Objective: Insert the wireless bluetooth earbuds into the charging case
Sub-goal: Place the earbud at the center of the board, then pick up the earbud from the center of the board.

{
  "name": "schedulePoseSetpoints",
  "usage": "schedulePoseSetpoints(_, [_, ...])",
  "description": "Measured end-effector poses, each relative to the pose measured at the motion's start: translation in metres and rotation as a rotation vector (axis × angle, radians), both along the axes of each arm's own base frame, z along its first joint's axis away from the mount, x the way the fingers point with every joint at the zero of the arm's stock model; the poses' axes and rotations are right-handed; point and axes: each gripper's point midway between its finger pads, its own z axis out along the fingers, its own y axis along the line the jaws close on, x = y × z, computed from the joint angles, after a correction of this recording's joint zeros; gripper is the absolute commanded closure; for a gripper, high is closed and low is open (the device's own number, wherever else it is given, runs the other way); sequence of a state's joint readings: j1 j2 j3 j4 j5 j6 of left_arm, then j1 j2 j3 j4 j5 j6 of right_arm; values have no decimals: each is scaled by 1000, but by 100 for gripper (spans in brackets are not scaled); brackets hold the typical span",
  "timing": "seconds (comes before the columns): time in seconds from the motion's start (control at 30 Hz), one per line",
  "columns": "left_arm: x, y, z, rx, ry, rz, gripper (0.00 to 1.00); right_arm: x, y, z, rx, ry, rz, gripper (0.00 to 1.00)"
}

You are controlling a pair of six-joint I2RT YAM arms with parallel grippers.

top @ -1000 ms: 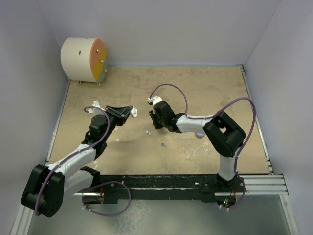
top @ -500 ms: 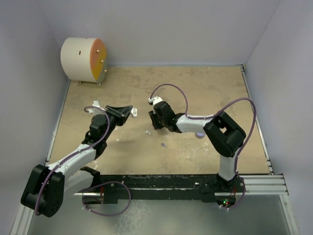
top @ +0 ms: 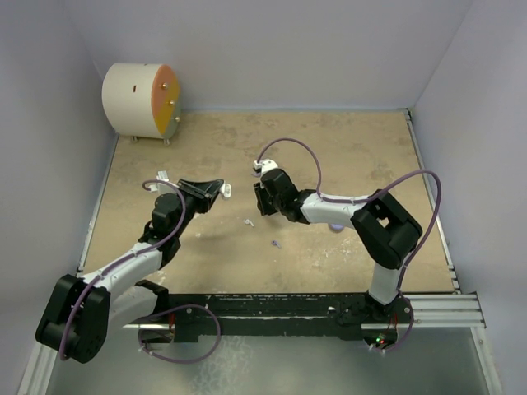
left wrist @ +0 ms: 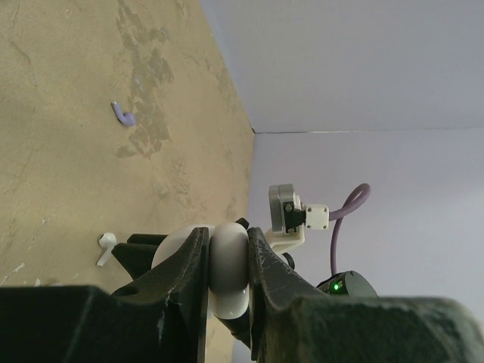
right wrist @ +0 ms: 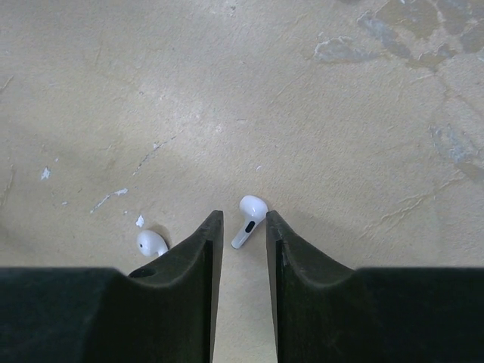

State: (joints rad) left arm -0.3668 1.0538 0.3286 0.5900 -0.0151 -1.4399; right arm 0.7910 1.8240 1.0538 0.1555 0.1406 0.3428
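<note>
Left gripper [left wrist: 227, 238] is clamped tight on the white charging case [left wrist: 228, 276] and holds it off the table [top: 354, 156]. Can't tell from either view whether the lid is up.

Right gripper [right wrist: 243, 217] sits just right of the case, low over the table. Its jaws are partly apart and straddle a white earbud [right wrist: 252, 206] with a gap on both sides, so it isn't pinched yet. That bud lies flat, below the case and a little to its right, with the stem pointing back into the jaws.

A second white bud [right wrist: 151, 243] lies just beside the first, partly hidden behind one jaw. It looks like an earbud, but the stem isn't visible.

The lilac earbud [top: 275, 243] is loose on the table, further right of the case and closer to the arm bases. A lilac blob [top: 336, 226] under the right forearm, well right of the case, may be a second case; too hidden to say.

Progress, my read: early. The case is presented, but no bud shows seated in it. Every earbud I can see is on the table.

Left to do: close on the straddled bud, carry it to the case, seat it, then repeat for the rest.
</note>
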Motion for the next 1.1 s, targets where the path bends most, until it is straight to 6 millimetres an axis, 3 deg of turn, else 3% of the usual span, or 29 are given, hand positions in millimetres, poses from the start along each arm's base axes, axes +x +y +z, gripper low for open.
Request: schedulePoseSetpoints(1.1, [0, -1, 1, -13, -11, -2, 100, -5, -2, -7, 18, 35, -34, 71])
